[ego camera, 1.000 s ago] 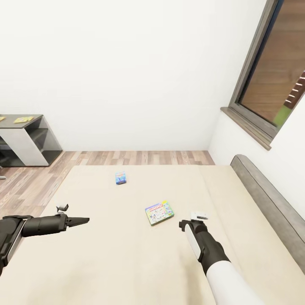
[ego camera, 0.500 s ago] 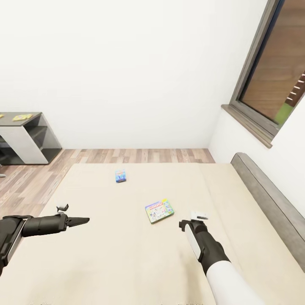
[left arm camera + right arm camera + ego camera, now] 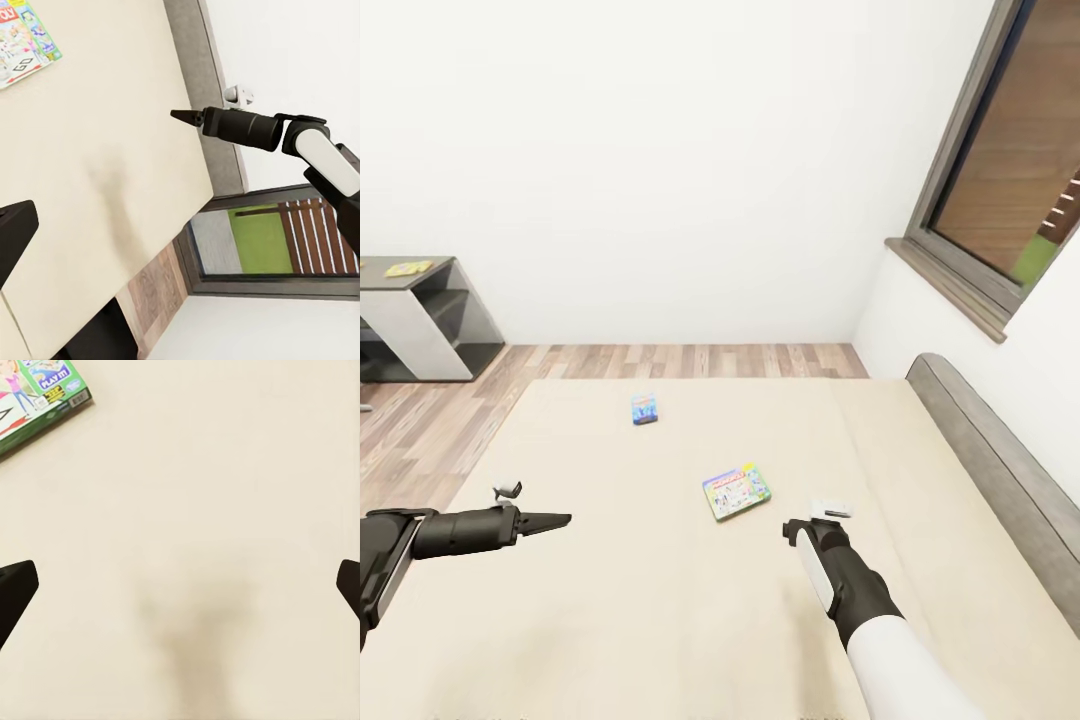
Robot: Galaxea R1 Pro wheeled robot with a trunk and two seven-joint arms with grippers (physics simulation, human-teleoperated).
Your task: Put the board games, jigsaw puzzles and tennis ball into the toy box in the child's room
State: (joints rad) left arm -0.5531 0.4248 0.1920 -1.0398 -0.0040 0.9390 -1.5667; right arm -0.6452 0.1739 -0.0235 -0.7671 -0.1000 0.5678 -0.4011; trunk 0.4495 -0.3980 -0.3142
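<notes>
The right gripper (image 3: 838,513) hangs over the cream mattress of the bed (image 3: 660,600), pointing down at it. In the right wrist view its two dark fingertips (image 3: 15,592) sit at opposite edges of the picture with bare mattress between them, so the jaws are spread wide and hold nothing. A soft shadow lies on the mattress below the gap.

The white board game (image 3: 736,492), a flat box with multicoloured edges, lies on the mattress near the right gripper, just off toward the robot's left and a little farther from the robot. One corner of it shows in the right wrist view (image 3: 34,397), clear of the fingertips and not touching them. A corner also shows in the left wrist view (image 3: 26,41).

The left gripper (image 3: 555,520) is held out over the left part of the bed, pointing toward the right arm. Its dark fingers are spread wide open, with nothing between them. The white box lies well apart from it, to the robot's right.

The small teal-blue board game (image 3: 645,409) lies farther up the mattress, near the far edge, well apart from both grippers.

Beyond the bed is a wood-plank floor (image 3: 690,360) and a white wall. The dark-grey corner of the table (image 3: 430,300) stands at far left. A dark-framed window (image 3: 1000,190) is on the right wall, above the bed's grey frame (image 3: 1000,470).
</notes>
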